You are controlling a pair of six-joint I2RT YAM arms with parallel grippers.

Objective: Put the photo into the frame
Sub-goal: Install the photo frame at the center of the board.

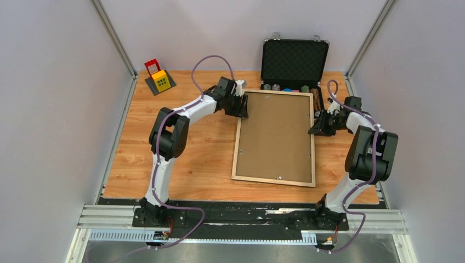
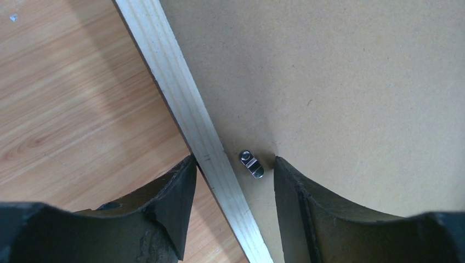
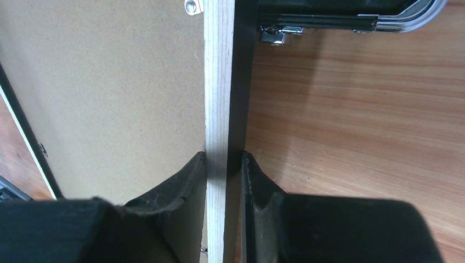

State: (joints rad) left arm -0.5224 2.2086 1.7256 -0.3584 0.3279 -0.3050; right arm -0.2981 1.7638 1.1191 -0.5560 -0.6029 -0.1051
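currently the frame lies back-up in the worktop's middle, backing board clipped in, the photo nowhere in view. right gripper clamps its right rail; left gripper gapes astride the left rail and turn clip — nudge that clip aside gently, frame held steady.

From above, the board fills the frame and covers whatever lies under it. The left gripper, at the frame's far left corner, is too dark and small there to show how its jaws stand. The chips in the case at the worktop's far edge can be told apart by colour. The right wrist view cuts the case off at its top edge.
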